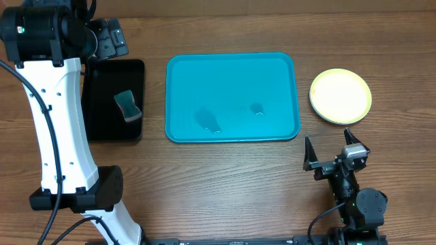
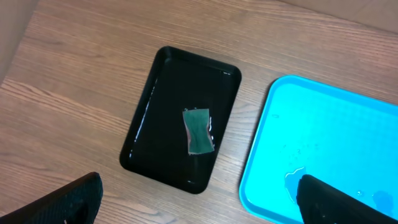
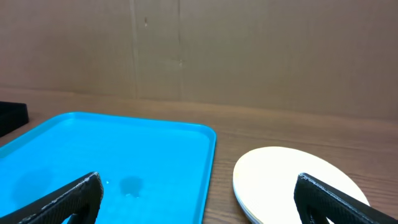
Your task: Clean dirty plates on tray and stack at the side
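The turquoise tray (image 1: pixel 231 68) lies in the middle of the table with no plates on it, only small wet patches; it also shows in the left wrist view (image 2: pixel 323 118) and the right wrist view (image 3: pixel 112 155). The plates (image 1: pixel 340 95) lie stacked to the right of the tray, white face on top with a yellow-green rim showing; the stack shows in the right wrist view (image 3: pixel 280 180). The light blue plate is hidden. My right gripper (image 1: pixel 335 150) is open and empty, just below the stack. My left gripper (image 2: pixel 199 202) is open and empty, high above the black tray.
A smaller black tray (image 1: pixel 112 129) lies left of the turquoise tray, with a green sponge (image 1: pixel 127 107) in it, also seen in the left wrist view (image 2: pixel 198 130). The white left arm (image 1: pixel 58 122) stretches along the table's left side. A brown wall stands behind the table.
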Robot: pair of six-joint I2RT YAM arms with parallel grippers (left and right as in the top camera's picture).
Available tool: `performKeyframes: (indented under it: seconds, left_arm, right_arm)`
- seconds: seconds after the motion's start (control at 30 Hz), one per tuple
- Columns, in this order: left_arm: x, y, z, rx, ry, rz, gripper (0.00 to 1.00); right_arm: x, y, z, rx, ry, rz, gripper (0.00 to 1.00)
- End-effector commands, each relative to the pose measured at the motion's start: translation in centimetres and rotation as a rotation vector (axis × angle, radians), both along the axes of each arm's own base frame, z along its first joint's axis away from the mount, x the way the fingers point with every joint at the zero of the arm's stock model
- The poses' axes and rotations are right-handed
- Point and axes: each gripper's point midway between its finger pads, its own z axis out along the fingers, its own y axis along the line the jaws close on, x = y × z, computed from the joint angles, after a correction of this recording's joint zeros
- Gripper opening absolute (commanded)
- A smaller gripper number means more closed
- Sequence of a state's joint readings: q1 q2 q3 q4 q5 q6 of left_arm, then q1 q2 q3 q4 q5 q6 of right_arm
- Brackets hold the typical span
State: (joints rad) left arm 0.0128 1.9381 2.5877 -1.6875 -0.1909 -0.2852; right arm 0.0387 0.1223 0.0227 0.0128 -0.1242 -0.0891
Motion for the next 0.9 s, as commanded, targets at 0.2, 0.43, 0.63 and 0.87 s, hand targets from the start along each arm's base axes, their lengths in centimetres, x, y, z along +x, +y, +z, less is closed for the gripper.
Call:
performKeyframes:
  seconds: [0.2,0.43,0.63,0.87]
  left_arm:
    - [0.16,-0.10,-0.38,-0.010,0.009,0.005,1.00]
    - [0.16,-0.10,-0.38,-0.010,0.009,0.005,1.00]
    - [0.16,-0.10,-0.38,-0.010,0.009,0.005,1.00]
    - [0.18,-0.10,-0.41,-0.010,0.010,0.005,1.00]
  right_arm:
    - [-0.47,-0.49,-0.79,-0.021,0.008,-0.024,1.00]
    - [-0.63,-0.49,-0.08,-0.015,-0.022,-0.024,1.00]
    - [-0.62,-0.49,-0.09,-0.016,-0.021,-0.024,1.00]
    - [-0.62,-0.49,-0.10,-0.016,-0.021,-0.024,1.00]
